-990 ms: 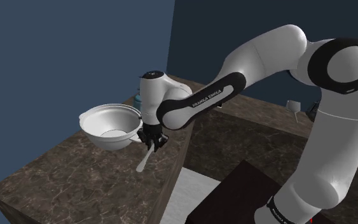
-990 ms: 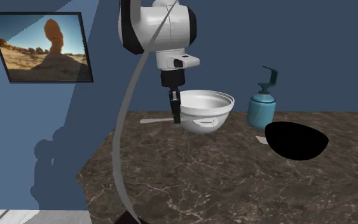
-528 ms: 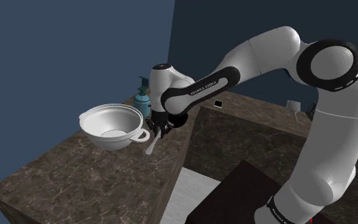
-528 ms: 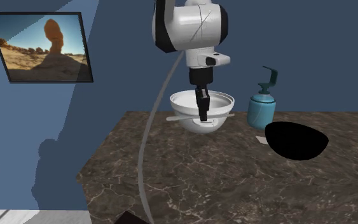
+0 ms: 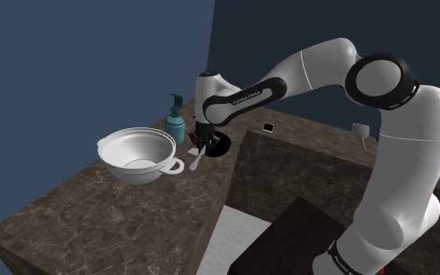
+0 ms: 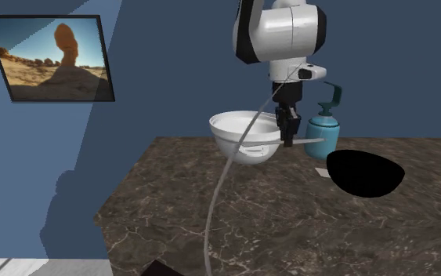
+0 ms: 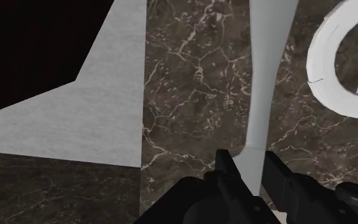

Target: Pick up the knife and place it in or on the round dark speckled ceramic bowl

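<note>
1. Marbled dark counter against blue walls.
2. Gripper clamps the white knife (clear of the counter).
3. Knife hangs between white bowl and black bowl, the latter toward the second exterior view's right.

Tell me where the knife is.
The gripper clasps the knife above the counter, between the white bowl and teal bottle in the second exterior view.

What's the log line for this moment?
gripper: shut on knife | knife: off counter, beside white bowl | black bowl: knife not in it | stage: placing not yet done
</note>
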### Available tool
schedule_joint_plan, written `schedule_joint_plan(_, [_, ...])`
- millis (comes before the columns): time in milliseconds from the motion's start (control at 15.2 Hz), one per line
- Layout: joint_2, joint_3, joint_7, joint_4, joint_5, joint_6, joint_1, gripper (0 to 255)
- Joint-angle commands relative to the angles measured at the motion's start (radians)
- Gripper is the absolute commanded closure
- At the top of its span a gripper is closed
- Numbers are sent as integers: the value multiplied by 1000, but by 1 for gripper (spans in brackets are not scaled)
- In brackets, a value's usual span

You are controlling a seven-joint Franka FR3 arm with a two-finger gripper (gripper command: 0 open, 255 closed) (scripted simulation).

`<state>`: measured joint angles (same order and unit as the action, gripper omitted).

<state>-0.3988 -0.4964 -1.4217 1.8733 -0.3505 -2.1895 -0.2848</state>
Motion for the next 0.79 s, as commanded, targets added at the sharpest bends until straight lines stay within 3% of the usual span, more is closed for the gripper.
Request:
schedule_joint_plan(0, [-32,16,39,-44,-8,10,-18,255])
schedule_joint_plan(726, [-256,91,243,-414,-36,135,-79,255])
